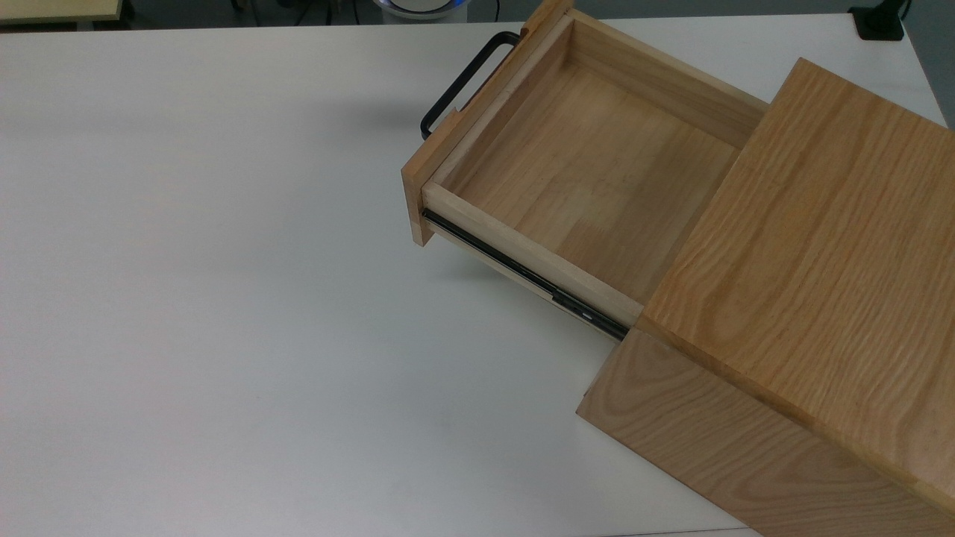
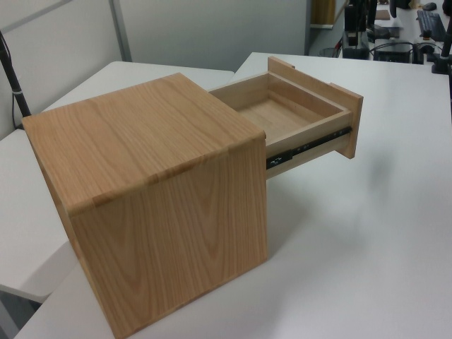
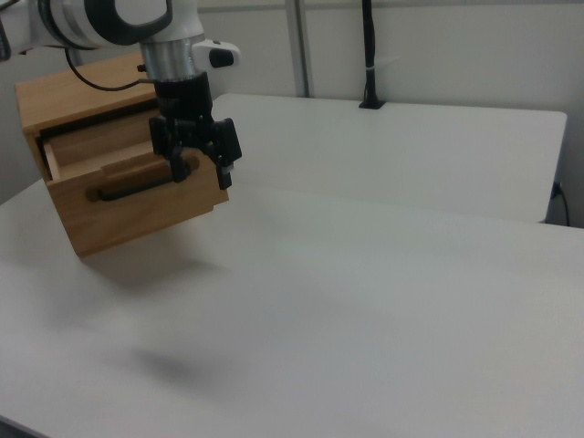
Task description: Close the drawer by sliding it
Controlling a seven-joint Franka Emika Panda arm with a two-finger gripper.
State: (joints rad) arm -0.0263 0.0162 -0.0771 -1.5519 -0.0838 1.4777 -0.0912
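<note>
The drawer (image 1: 589, 171) stands pulled far out of the oak-grain cabinet (image 1: 821, 246), and its light-wood box is empty. Its black bar handle (image 1: 462, 82) points toward the top view's upper left, and a black side rail (image 1: 522, 272) is exposed. In the left view the drawer (image 2: 282, 113) juts out to the right of the cabinet (image 2: 155, 176). In the right view my gripper (image 3: 199, 172) hangs open, nothing between its fingers, overlapping the right end of the drawer front (image 3: 137, 205) just above the handle (image 3: 137, 189). I cannot tell whether it touches the wood.
The cabinet sits on a wide white table (image 1: 224, 261), bare to the top view's left of the drawer. A black post (image 3: 368, 55) stands at the table's far edge in the right view. A black base (image 1: 880, 22) sits at the top view's upper right corner.
</note>
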